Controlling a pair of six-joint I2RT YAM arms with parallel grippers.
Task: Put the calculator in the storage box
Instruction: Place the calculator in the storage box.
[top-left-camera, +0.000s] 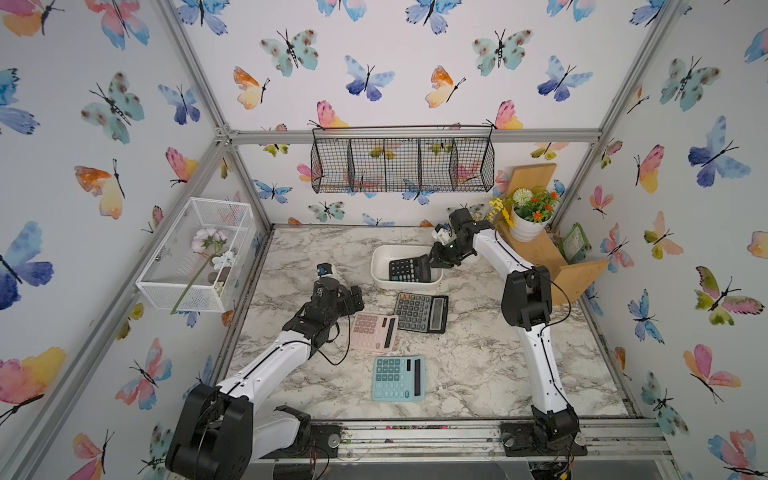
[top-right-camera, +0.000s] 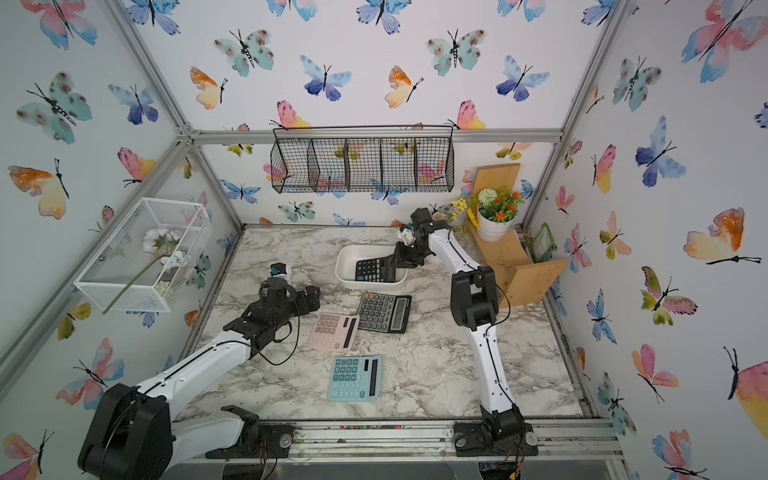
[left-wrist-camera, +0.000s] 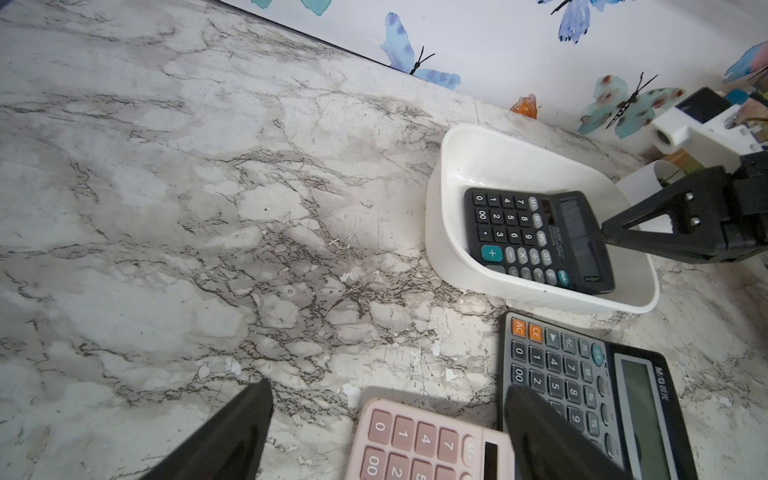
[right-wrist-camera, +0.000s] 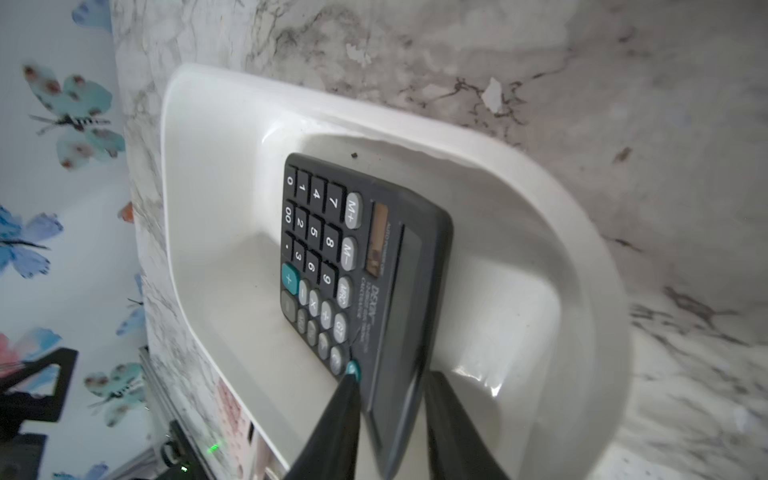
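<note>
A black calculator (top-left-camera: 405, 269) (right-wrist-camera: 353, 257) leans tilted inside the white storage box (top-left-camera: 377, 270) (right-wrist-camera: 216, 166) at the back middle of the marble table. Its keypad end is down in the tub and its display end is raised. My right gripper (top-left-camera: 428, 265) (right-wrist-camera: 390, 376) straddles that raised display edge, jaws slightly open, with a thin gap showing on each side. My left gripper (top-left-camera: 355, 300) (left-wrist-camera: 388, 388) hovers open over the top of a pink calculator (top-left-camera: 374, 331) (left-wrist-camera: 428, 444), holding nothing.
A dark grey calculator (top-left-camera: 420, 311) lies just in front of the box, and a blue calculator (top-left-camera: 398, 377) sits nearer the front. A white wire-mesh box (top-left-camera: 195, 253) hangs on the left wall and a black wire basket (top-left-camera: 401, 160) on the back wall. A flower pot (top-left-camera: 527, 226) stands on a wooden shelf (top-left-camera: 552, 257) at the back right.
</note>
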